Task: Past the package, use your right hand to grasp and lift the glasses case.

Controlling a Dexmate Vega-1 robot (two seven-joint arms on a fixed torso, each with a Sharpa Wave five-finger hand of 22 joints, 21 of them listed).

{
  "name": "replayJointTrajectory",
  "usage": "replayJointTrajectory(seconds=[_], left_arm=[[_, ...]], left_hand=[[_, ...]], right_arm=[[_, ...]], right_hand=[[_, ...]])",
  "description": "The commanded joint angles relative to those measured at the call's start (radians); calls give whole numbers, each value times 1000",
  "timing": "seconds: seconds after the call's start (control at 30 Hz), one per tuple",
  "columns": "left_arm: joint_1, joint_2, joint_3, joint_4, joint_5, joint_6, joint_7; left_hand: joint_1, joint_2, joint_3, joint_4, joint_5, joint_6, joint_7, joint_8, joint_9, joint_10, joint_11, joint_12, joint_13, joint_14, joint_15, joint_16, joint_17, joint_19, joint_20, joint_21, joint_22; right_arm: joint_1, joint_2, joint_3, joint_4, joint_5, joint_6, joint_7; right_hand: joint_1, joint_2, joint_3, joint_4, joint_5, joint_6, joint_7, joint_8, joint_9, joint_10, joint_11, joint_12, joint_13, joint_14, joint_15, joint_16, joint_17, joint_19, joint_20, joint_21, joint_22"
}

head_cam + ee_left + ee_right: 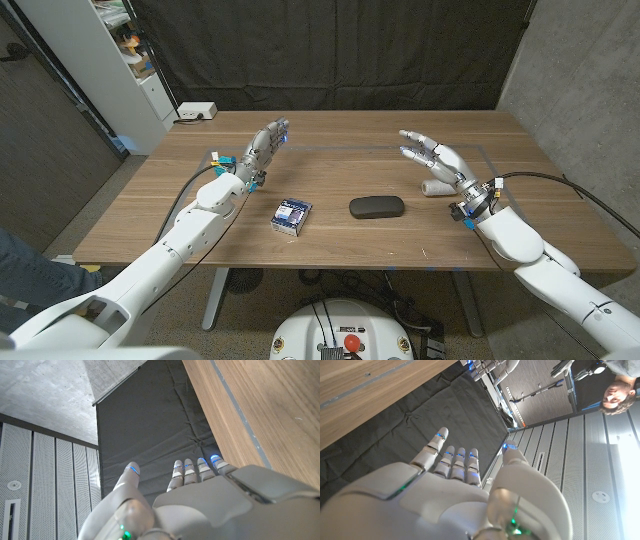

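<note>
Your workspace is a brown wooden table backed by a black fabric curtain. Your left hand is raised over the table's left half, fingers extended and apart, holding nothing. Your right hand is raised over the right half, fingers spread, empty. The dark oval glasses case lies flat mid-table, just right of the small blue-and-white package, apart from both hands
</note>
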State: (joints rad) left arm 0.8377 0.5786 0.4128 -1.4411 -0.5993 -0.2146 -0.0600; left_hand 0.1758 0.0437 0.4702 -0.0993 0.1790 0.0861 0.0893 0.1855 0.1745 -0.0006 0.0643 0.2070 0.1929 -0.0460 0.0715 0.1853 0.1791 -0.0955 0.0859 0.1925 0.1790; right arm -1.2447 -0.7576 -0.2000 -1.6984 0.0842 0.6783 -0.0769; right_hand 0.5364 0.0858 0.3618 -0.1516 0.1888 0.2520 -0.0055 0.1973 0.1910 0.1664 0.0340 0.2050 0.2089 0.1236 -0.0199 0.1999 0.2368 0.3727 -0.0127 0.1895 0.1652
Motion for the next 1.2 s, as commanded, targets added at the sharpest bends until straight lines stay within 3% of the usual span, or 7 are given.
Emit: replayJointTrajectory(seconds=[0.03,0.67,0.93,1.2], left_arm=[[-2,-1,3,-4,4,2,2],[-12,-15,11,4,5,4,3],[-13,-18,14,10,6,3,1],[-10,-19,15,11,5,2,1]], left_hand=[[7,6,-3,-4,0,11,-1,9,4,4,4,6,3,6,7,4,2,5,9,6,3],[6,7,-5,-5,0,16,-2,7,4,5,8,6,3,4,11,3,2,4,8,7,3],[6,7,-5,-5,0,16,-1,6,4,5,12,6,3,4,11,3,2,3,10,7,3],[6,8,-6,-6,0,18,-3,6,4,6,12,6,3,3,11,2,2,0,13,6,3]], right_arm=[[-17,-17,22,-20,-92,-3,-33],[-25,-45,34,-38,-191,-13,-49],[-35,-57,46,-63,-297,-35,-88],[-40,-66,46,-72,-338,-46,-110]], right_hand=[[11,-2,0,-7,4,1,-2,3,3,12,-1,4,3,8,0,7,0,8,2,4,4],[30,-8,9,-16,8,-4,-4,1,2,13,-2,3,1,9,-1,5,-6,8,3,2,3],[40,-11,14,-19,10,-13,-6,-2,2,11,-8,1,1,7,-2,4,-9,6,3,1,3],[49,-15,20,-19,11,-31,-30,-7,3,10,-19,1,1,9,-4,5,-11,7,4,1,3]])
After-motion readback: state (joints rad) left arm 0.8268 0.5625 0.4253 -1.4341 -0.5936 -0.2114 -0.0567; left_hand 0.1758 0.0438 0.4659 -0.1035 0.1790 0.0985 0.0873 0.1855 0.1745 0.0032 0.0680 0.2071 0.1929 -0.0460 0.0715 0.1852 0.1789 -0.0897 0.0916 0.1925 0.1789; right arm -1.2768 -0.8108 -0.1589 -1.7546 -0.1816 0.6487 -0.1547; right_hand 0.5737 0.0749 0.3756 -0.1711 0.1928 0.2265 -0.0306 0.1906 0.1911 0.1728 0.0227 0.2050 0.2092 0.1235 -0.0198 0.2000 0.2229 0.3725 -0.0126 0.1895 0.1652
